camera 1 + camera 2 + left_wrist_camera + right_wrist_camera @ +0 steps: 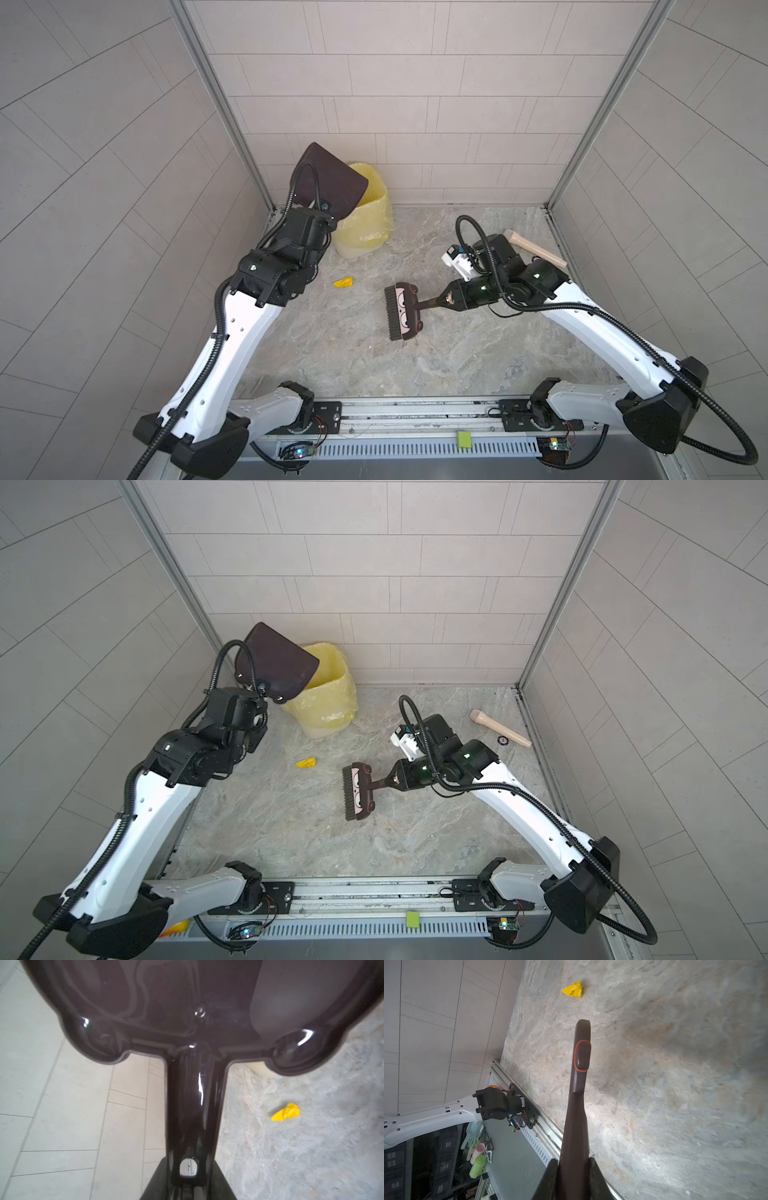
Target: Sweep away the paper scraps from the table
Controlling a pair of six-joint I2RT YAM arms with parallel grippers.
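One yellow crumpled paper scrap (343, 282) (306, 763) (286, 1112) (573, 989) lies on the marbled table (374, 357), left of centre. My left gripper (320, 212) (189, 1167) is shut on the handle of a dark brown dustpan (332, 183) (278, 658) (187, 1001), which is raised and tilted over the yellow-lined bin (368, 232) (328, 712). My right gripper (442, 301) (388, 781) (573, 1165) is shut on the handle of a brown brush (405, 311) (359, 791) (581, 1055). Its bristles face left, toward the scrap and well apart from it. What is inside the dustpan is hidden.
A pale wooden handle-shaped piece (536, 249) (500, 728) lies at the back right by the rail, with a small black ring (502, 740) beside it. A flat green square (464, 439) sits on the front rail. Tiled walls close in three sides.
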